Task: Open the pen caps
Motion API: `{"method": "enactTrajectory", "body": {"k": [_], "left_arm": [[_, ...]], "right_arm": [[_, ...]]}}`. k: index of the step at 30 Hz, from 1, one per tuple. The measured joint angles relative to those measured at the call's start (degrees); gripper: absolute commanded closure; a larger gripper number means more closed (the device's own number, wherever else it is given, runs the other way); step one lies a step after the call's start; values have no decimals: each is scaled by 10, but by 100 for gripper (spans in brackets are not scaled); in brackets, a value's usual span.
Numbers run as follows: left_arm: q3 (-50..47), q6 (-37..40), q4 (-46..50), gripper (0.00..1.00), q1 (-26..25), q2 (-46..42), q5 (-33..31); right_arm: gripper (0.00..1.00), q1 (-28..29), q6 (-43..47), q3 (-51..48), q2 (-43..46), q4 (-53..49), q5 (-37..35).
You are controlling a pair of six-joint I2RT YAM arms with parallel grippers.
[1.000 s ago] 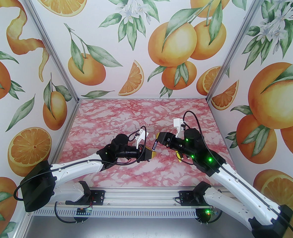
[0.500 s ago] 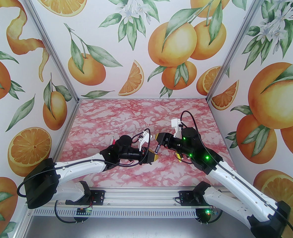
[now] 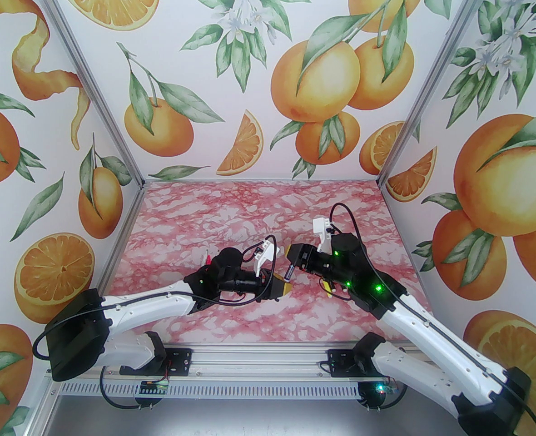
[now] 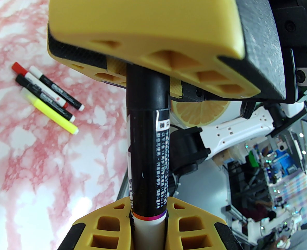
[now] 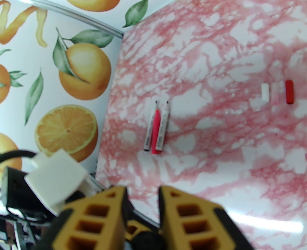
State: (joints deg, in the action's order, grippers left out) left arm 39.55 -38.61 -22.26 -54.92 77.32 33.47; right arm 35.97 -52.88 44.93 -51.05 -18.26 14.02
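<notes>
I had the left gripper [image 4: 148, 204] clamped on the pen [image 4: 148, 152] as a brace. The right gripper [image 5: 141, 191] surrounded its black cap [image 4: 147, 87], but I couldn't tell if it gripped.

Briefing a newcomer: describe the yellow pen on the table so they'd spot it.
On the pink marbled table, find the pens lying side by side. The yellow pen is the outermost, the only bright-yellow barrel; its nearest neighbour is black with white lettering.
</notes>
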Motion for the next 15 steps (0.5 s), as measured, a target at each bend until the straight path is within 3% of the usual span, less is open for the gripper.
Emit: {"method": "enactTrajectory", "body": {"k": [15], "left_arm": [[0,0,0,94,0,0,-1]], "right_arm": [[76,0,2,-3,0,0,0]]}}
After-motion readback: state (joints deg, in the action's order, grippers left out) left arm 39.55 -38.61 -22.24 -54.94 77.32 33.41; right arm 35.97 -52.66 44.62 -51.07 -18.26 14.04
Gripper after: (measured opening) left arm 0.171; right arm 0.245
